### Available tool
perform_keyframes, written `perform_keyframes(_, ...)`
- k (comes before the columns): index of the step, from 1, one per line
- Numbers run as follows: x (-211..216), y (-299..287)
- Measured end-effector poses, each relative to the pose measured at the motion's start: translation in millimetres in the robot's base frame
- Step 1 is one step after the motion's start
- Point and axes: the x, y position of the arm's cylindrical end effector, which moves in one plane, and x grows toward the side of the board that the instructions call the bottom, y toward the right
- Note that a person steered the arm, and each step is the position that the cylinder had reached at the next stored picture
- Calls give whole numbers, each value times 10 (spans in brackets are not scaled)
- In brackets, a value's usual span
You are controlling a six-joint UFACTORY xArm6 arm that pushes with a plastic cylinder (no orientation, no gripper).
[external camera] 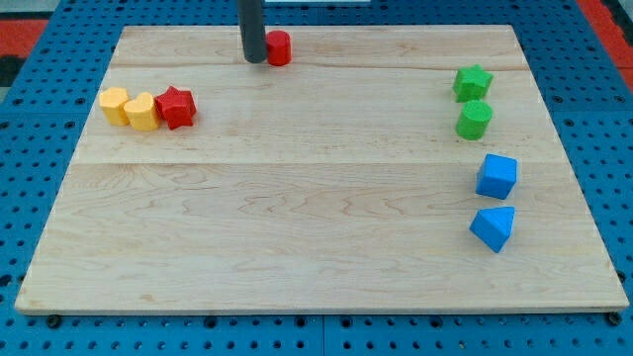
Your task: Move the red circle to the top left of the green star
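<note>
Near the view's top, a little left of centre, the dark rod comes down onto the wooden board (pixel 297 198); my tip (pixel 255 60) rests at the board's surface, touching or just beside the left side of the red circle (pixel 279 47). The rod is a plain straight stick with no jaws, so it holds nothing and only stands against the block.

Red circle: a short red cylinder, upright, close to the board's top edge, well apart from every other block.

Green star (pixel 473 83): at the view's right, in the upper part of the board, far to the right of the red circle and slightly lower.

Green block (pixel 474 120): rounded, exact shape hard to tell; sits just below the green star, touching or nearly touching it.

Blue cube (pixel 497 176): below the green pair, a little further right, apart from them.

Blue block (pixel 494 227): wedge-like or triangular, just below the blue cube, with a small gap between them.

Red star (pixel 176 107): at the view's left, upper part of the board, the right-hand item of a row of three.

Yellow blocks: two, shapes rounded and not clearly told. One (pixel 142 112) touches the red star's left side; the other (pixel 116 104) touches the first on its left and lies slightly higher.

Surround: a blue pegboard table (pixel 40 326) with rows of holes shows on all sides of the board.
</note>
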Motion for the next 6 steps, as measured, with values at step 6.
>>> perform_keyframes(6, 156, 864)
